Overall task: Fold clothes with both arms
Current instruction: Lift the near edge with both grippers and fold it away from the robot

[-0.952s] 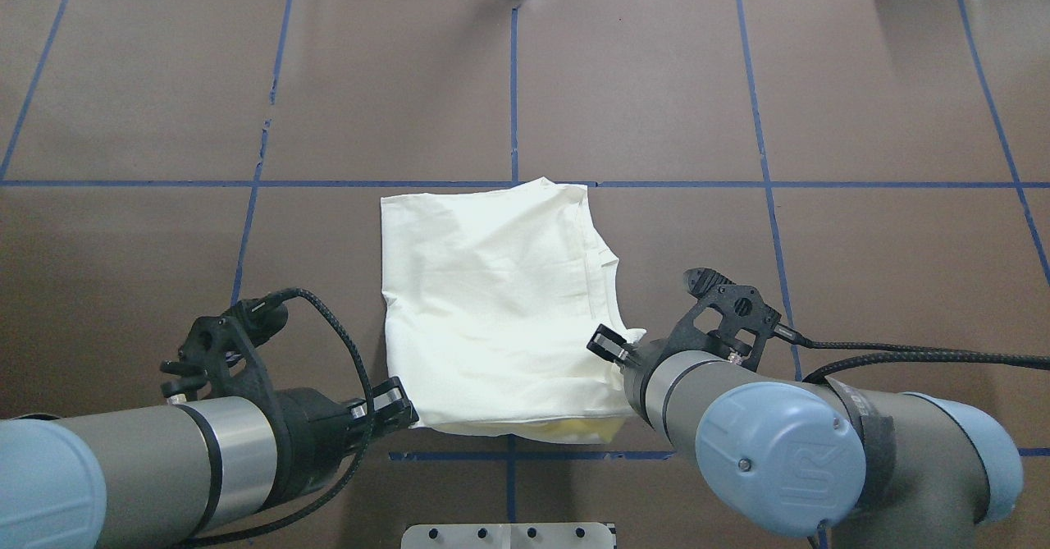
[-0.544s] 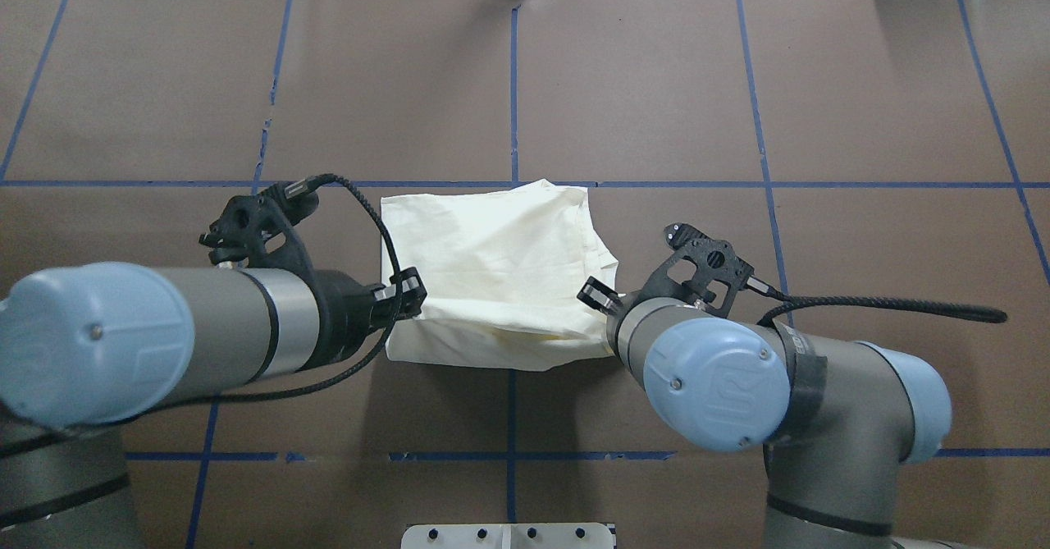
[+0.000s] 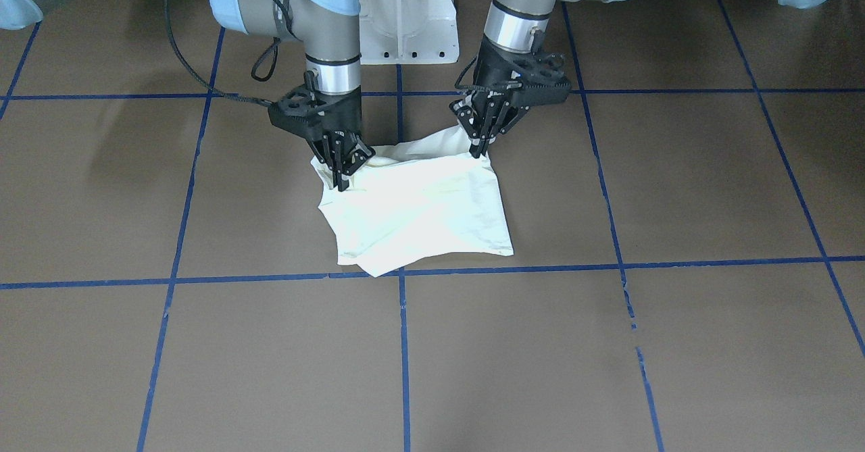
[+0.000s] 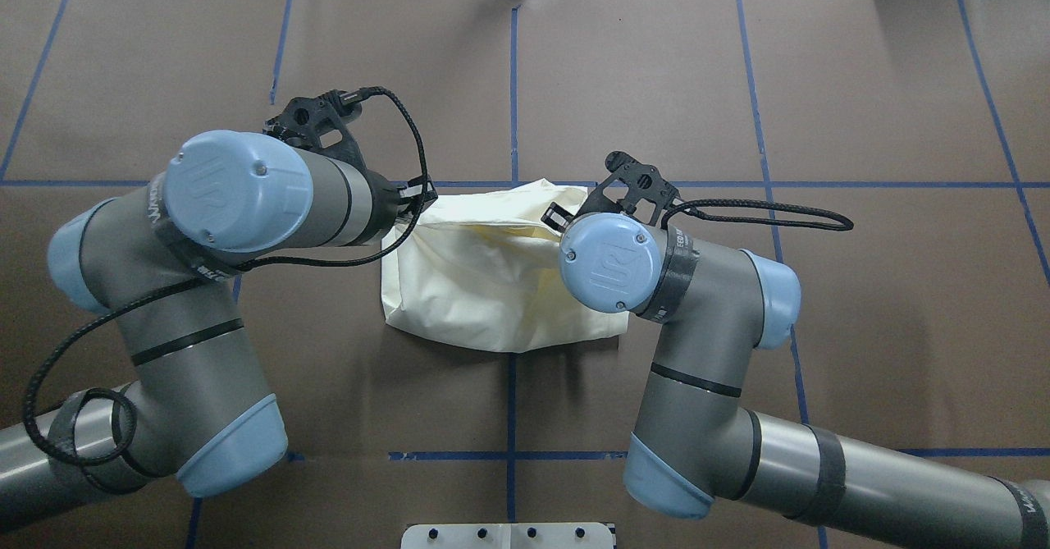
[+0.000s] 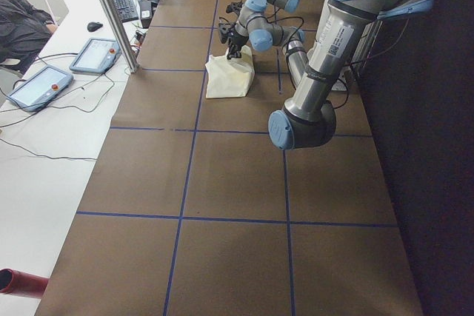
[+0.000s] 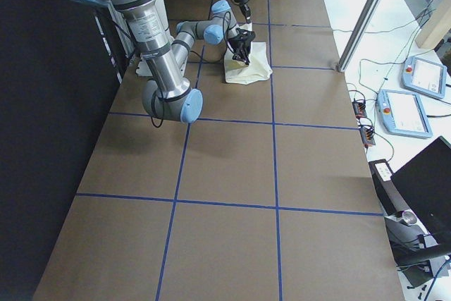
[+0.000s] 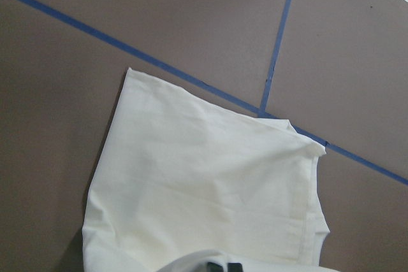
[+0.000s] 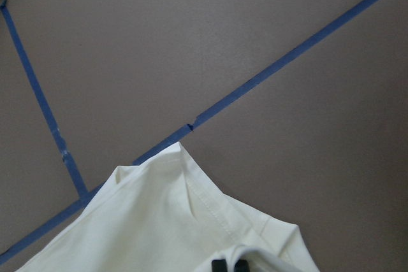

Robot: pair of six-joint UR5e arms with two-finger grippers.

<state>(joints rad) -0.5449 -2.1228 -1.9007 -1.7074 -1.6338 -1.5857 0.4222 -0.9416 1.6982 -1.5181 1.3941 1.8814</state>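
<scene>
The cream-white shirt (image 3: 419,209) lies folded in the middle of the brown table, plain side up; its print is hidden. It also shows in the overhead view (image 4: 484,286). My left gripper (image 3: 481,148) is shut on one corner of the shirt's near edge and holds it raised over the cloth. My right gripper (image 3: 342,180) is shut on the other corner, lower, close to the cloth. In the overhead view the left gripper (image 4: 414,198) and right gripper (image 4: 560,214) stand near the shirt's far edge. Both wrist views show the shirt (image 7: 204,183) (image 8: 159,221) spread below the pinched fold.
Blue tape lines (image 4: 513,81) divide the brown table into squares. The white pedestal base (image 3: 405,19) stands at the robot's side of the table. Tablets (image 5: 41,86) and cables lie on a white bench beyond the table's far edge, behind a metal post (image 5: 111,12).
Both arms have carried the shirt's near edge away from the robot, over the cloth toward its far edge. The shirt's visible outline has grown shorter.
</scene>
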